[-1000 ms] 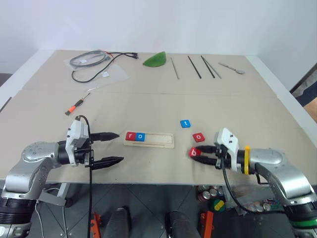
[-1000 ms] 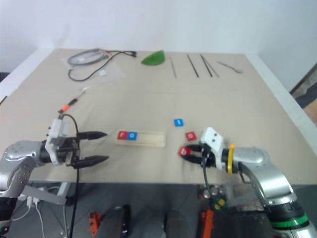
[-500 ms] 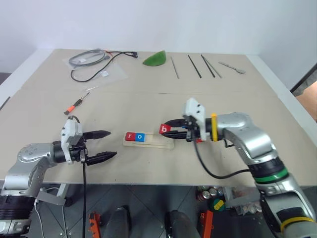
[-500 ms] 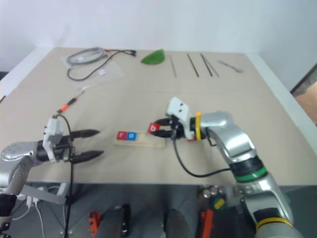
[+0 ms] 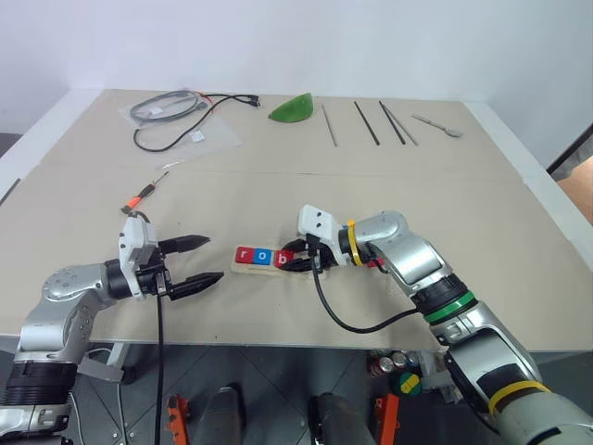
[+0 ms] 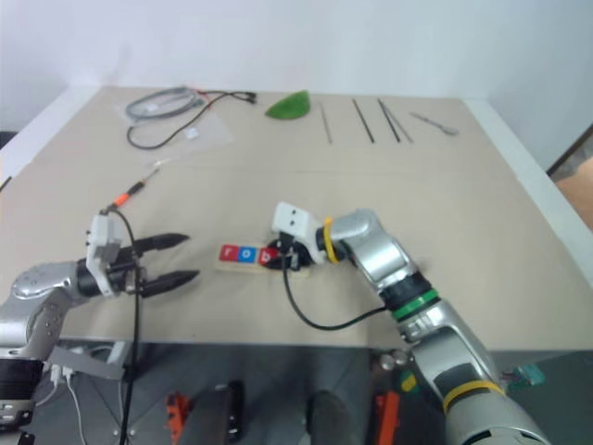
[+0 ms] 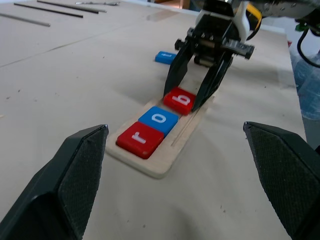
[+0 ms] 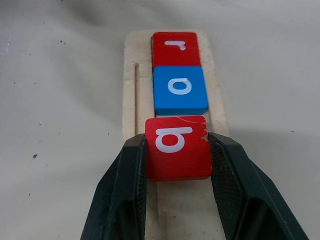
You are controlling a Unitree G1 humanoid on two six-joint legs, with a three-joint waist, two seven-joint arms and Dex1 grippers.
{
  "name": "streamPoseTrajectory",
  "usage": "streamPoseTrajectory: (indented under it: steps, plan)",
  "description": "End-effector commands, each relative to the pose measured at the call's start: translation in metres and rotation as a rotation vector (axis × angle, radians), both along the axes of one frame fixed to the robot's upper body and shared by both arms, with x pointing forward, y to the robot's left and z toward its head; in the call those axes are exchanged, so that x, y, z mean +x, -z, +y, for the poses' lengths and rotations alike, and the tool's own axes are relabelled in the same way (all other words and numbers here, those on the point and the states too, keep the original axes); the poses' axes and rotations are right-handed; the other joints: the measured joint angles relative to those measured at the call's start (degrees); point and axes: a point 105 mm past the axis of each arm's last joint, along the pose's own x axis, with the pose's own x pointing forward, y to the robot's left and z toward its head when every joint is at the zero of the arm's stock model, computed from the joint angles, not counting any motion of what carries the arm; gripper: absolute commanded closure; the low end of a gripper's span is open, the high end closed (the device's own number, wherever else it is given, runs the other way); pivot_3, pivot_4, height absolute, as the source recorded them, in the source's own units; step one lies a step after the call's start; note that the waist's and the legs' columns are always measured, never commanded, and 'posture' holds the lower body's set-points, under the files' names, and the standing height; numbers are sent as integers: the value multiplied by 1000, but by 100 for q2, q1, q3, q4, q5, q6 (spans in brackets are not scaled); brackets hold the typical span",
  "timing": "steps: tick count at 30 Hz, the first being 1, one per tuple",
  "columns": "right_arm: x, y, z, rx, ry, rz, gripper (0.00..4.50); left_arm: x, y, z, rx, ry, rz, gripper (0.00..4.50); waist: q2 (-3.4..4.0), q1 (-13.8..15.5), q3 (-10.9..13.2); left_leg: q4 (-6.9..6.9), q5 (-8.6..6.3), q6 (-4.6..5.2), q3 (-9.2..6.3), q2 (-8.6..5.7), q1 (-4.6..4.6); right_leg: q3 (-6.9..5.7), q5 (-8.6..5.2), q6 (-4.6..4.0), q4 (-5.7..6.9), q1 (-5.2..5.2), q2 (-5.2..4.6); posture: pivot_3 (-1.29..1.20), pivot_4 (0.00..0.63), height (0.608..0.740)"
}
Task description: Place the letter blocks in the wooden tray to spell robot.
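Red b block (image 8: 176, 148), pinched in right gripper (image 7: 196, 102) over wooden tray (image 8: 131, 97) near worktop's front edge beside blue o (image 8: 179, 89), may land crooked if dropped early; left gripper (image 5: 206, 260) gapes empty.

5 letter blocks (image 7: 157, 120), 1 wooden tray (image 7: 150, 165)

White lowercase "r" on red block (image 8: 175, 48), "o" on blue block (image 8: 180, 89), both in wooden tray (image 8: 131, 75); "b" on red block (image 8: 176, 145) in my right gripper (image 8: 176, 172). Other lettering unreadable.
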Motion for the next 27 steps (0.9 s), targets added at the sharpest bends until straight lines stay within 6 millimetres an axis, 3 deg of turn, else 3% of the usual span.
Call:
streamPoseTrajectory:
  steps: [1,8,19,27]
  plan:
    - [1,-11,9,6,-41,-38,3307,-1,-16,-6,-3,16,-72,0,0,-3,0,0,0,0,0,0,0,0,0,0,0,0,0,0,150,740]
    - [4,-15,16,13,-58,-48,3307,-4,-12,-11,-7,34,-59,0,0,-4,0,0,0,0,-1,1,1,0,3,0,2,0,1,0,150,740]
    - [11,-20,5,-8,-64,-65,3307,-10,-8,-14,-20,30,-47,0,0,-4,0,0,0,0,-1,1,1,0,2,1,2,0,2,0,150,740]
    - [16,-20,14,-9,-70,-70,3307,-12,-8,-15,-24,29,-40,0,0,-6,0,0,0,-1,-1,1,1,1,3,0,2,-1,2,0,150,740]
